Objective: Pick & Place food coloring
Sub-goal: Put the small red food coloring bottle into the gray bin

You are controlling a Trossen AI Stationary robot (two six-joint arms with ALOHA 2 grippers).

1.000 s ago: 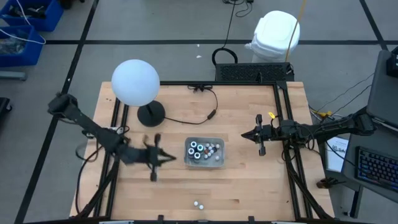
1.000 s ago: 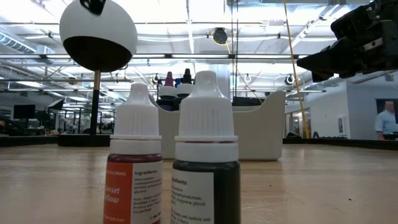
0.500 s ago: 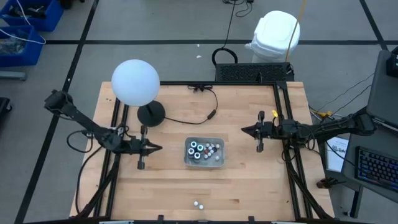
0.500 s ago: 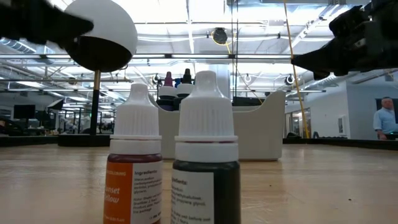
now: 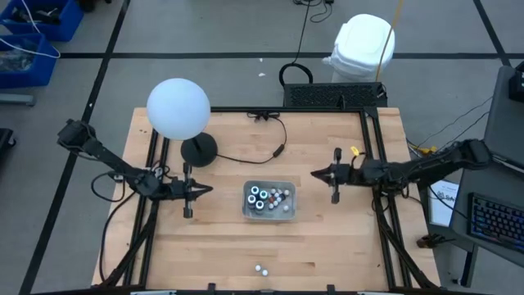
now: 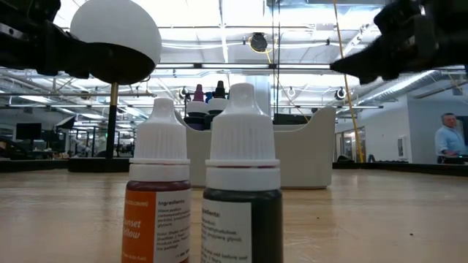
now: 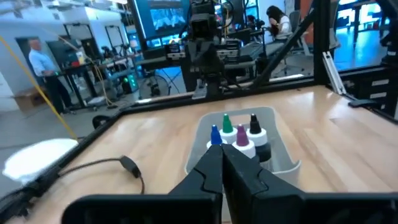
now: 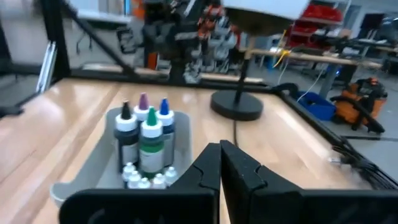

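On my table I see a clear tray near the middle, a globe lamp with its black base and cord, and a white bin on the floor beyond.

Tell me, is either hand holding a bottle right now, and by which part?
Nothing is held: left hand and right hand are both shut and empty.

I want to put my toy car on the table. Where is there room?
Bare wood lies between the tray and the left gripper, and between the tray and the right gripper. It is crowded inside the tray and by the two bottles at the near edge.
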